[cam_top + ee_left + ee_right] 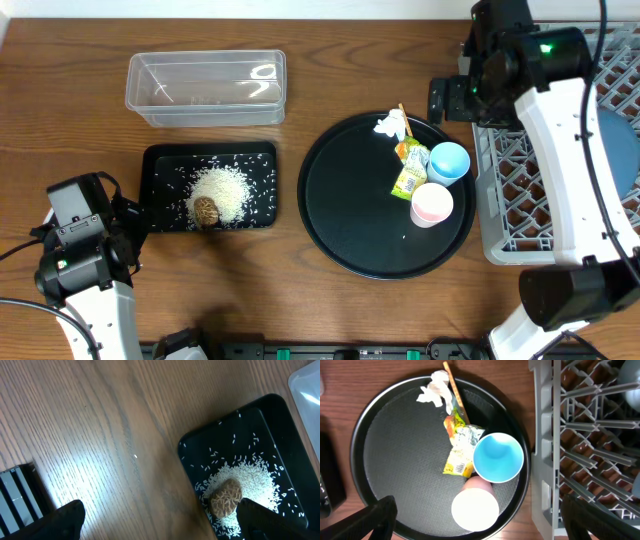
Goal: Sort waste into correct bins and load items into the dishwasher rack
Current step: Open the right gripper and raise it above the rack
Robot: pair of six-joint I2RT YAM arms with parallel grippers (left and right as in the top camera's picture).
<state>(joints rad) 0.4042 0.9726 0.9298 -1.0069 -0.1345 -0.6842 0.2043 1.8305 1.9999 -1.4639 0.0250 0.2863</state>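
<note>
Noted clear tub [205, 88] upright at far side of table, no waste visible inside. Just in front, shallow black rectangular tray [160, 160], flat on table. Found white rice [225, 186] heaped at its centre, loose grains scattered across the floor. Brown lump [207, 211] resting on near edge of heap.

On round black tray [340, 220], far right part: crumpled white tissue [391, 125], printed wrapper [411, 170] creased beside it, thin chopstick [403, 112] lying partly under both. Light blue cup [449, 163] and pink cup [432, 204] upright, mouths up, side by side against wrapper.

Grey rack [505, 200] at right of table, with blue plate [622, 130] partly seen inside.
</note>
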